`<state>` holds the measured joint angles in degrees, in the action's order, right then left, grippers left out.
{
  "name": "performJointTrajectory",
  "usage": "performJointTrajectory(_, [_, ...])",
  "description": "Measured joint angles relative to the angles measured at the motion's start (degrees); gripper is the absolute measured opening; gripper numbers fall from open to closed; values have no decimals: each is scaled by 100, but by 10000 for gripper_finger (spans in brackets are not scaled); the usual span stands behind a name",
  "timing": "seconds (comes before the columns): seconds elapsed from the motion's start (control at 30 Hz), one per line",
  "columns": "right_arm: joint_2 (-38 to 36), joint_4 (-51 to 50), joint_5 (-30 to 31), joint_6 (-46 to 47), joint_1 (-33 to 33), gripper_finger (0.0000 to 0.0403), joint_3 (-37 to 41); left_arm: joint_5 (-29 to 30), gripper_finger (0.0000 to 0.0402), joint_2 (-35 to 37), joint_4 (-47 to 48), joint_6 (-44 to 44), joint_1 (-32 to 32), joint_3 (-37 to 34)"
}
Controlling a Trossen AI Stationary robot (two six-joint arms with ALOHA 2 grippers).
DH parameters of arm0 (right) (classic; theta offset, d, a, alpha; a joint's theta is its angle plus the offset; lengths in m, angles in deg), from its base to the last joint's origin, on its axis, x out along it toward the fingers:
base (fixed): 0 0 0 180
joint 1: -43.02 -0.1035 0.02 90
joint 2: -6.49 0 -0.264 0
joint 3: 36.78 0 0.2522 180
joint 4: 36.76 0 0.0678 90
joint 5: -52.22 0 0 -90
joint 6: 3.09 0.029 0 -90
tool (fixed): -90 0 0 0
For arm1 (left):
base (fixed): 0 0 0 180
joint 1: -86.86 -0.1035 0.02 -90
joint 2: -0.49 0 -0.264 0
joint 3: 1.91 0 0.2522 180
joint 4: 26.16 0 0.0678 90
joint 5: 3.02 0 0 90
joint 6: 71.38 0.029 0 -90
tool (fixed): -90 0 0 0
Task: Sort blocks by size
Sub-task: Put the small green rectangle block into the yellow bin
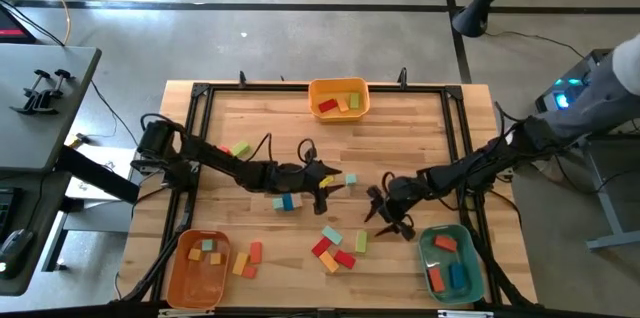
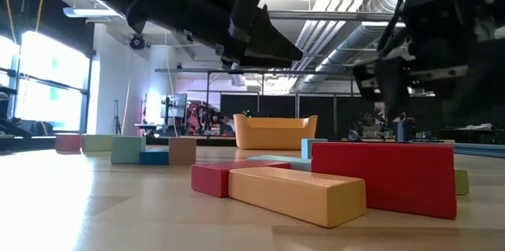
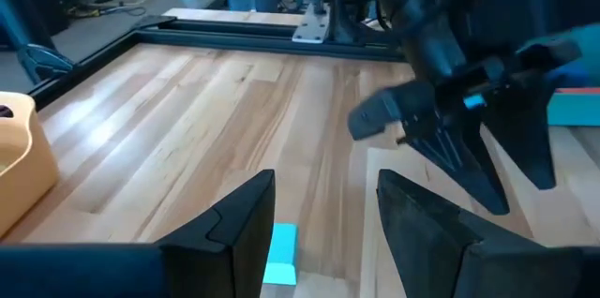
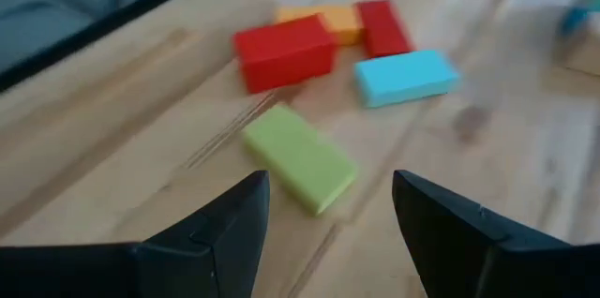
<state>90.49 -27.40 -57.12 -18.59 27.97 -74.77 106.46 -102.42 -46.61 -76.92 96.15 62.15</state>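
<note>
Blocks lie scattered on the wooden table (image 1: 250,108). My left gripper (image 3: 323,223) hangs open over the middle of the table, above a small teal block (image 3: 279,253) that lies flat on the wood. My right gripper (image 4: 328,223) is open too, hovering just short of a green block (image 4: 300,156). Beyond that one lie a red block (image 4: 284,52), an orange block (image 4: 335,22), a second red block (image 4: 382,26) and a teal block (image 4: 406,78), all flat on the table. Neither gripper holds anything.
A yellow bin (image 1: 338,98) stands at the far edge, an orange bin (image 1: 197,268) near left and a teal bin (image 1: 452,263) near right, each with blocks inside. More blocks lie left of centre (image 1: 285,201) and beside the orange bin (image 1: 246,258). The two grippers are close together.
</note>
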Motion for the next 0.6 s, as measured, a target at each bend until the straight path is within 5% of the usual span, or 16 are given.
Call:
performJointTrajectory(0.3, [1355, 1630, -542, -237, -76, 225, -143, 0, 177, 0, -4, -215, 104, 0])
performJointTrajectory(0.6, [2259, 1072, -737, -201, -74, 224, -1064, 31, 177, 0, -36, -482, 510, 0])
